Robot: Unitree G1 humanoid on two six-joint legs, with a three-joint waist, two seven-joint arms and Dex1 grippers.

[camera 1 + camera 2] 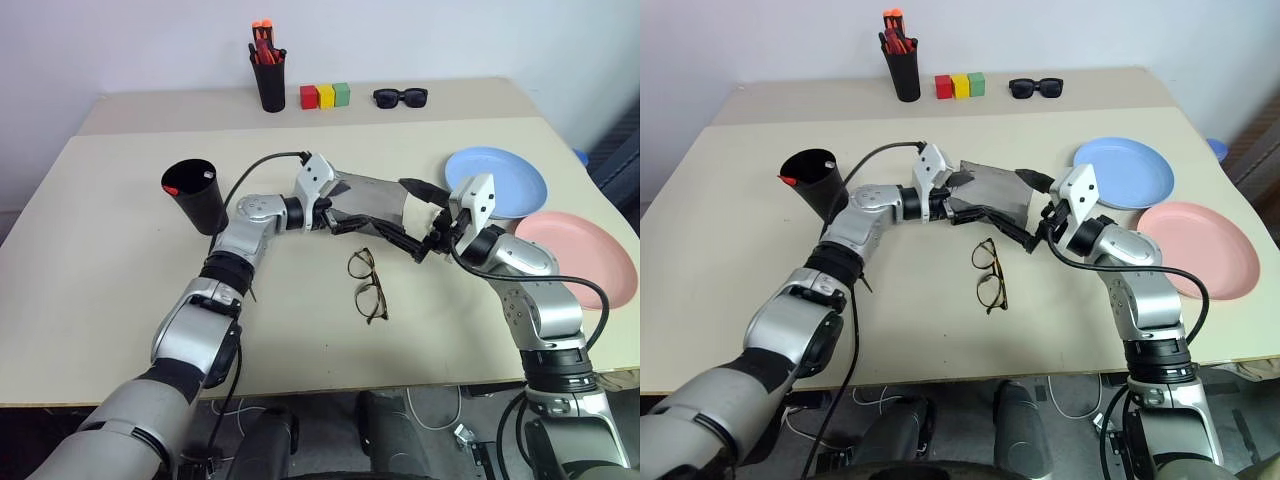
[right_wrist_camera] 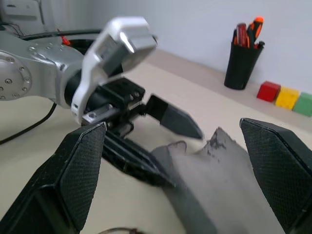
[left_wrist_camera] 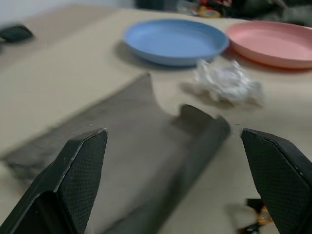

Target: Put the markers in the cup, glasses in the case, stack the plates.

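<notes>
Mid-tabletop: grey case (image 1: 375, 200) lying flat, flap toward the far edge. Glasses (image 1: 367, 285) just nearer, toward the front edge, untouched. Left gripper (image 1: 385, 228) and right gripper (image 1: 437, 218) both spread wide, holding nothing. Probably best to pin the flap first, then lift by the bridge.

Left gripper (image 3: 173, 183): two black textured fingers spread wide, over the grey felt glasses case (image 3: 131, 161), flap open. Beyond it: light blue round plate (image 3: 175, 41); salmon pink round plate (image 3: 273, 43) beside it; crumpled white wad (image 3: 226, 83) nearer.
</notes>
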